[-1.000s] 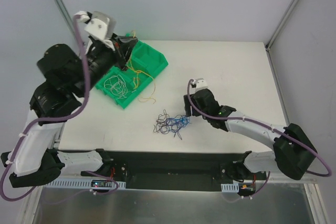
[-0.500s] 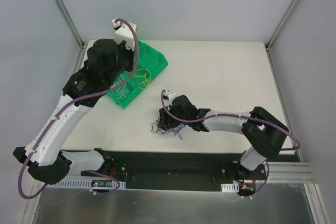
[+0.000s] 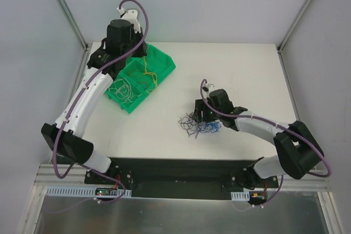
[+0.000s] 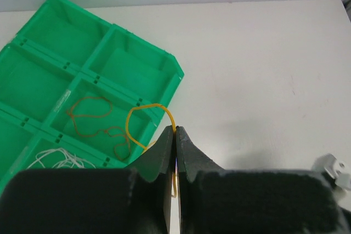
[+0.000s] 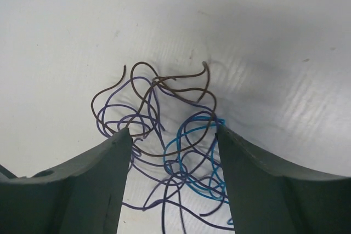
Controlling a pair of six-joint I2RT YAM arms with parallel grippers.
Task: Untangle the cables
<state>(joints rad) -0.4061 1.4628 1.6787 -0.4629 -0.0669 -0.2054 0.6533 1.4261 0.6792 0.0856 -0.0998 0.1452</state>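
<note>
A loose tangle of thin purple, blue and brown cables [image 3: 201, 126] lies on the white table. My right gripper [image 3: 199, 115] stands open low over it. In the right wrist view its jaws straddle the tangle [image 5: 201, 118], one finger [image 5: 112, 160] at each side and not closed on any strand. Over the green tray [image 3: 165, 64] my left gripper [image 4: 176, 130] is shut on a yellow cable [image 4: 143, 108]. This cable loops from the fingertips down into a tray compartment. In the top view the left gripper's fingers are hidden under the wrist.
The tray [image 4: 171, 64] has several compartments. One holds an orange cable [image 4: 83, 103] and another white cables [image 3: 121, 88]. The tray sits at the table's back left. Metal frame posts stand at the back corners.
The right gripper has moved right, and the tangle has shifted right with it. The left arm has come down over the far side of the tray with the yellow cable.
</note>
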